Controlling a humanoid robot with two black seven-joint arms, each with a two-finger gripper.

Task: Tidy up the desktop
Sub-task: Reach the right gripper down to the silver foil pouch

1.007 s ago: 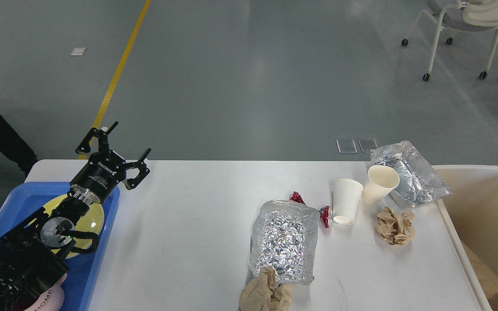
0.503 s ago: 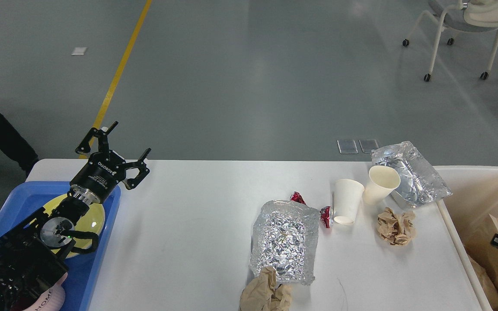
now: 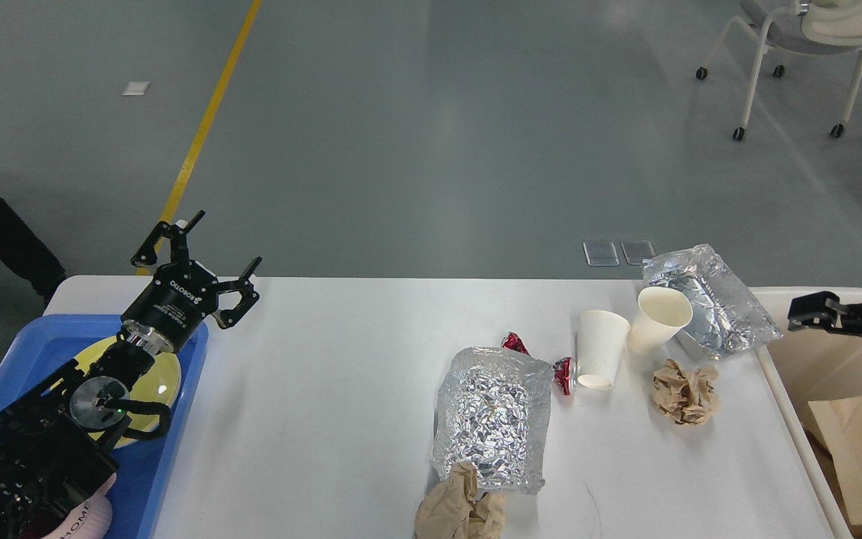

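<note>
The white desktop holds a flat foil sheet, a crumpled foil bag, two white paper cups, two brown paper wads and red wrapper bits. My left gripper is open and empty, raised over the tray's far right corner. My right gripper comes in from the right edge above the bin, just right of the foil bag. It is small and dark, so its fingers cannot be told apart.
A blue tray with a yellow plate sits at the table's left end under my left arm. A beige bin stands off the right end, with a brown paper bag inside. A wheeled chair stands far back right.
My right arm has risen from low in the bin to above its rim near the foil bag. The brown paper bag now lies in the bin. The left arm has not moved.
</note>
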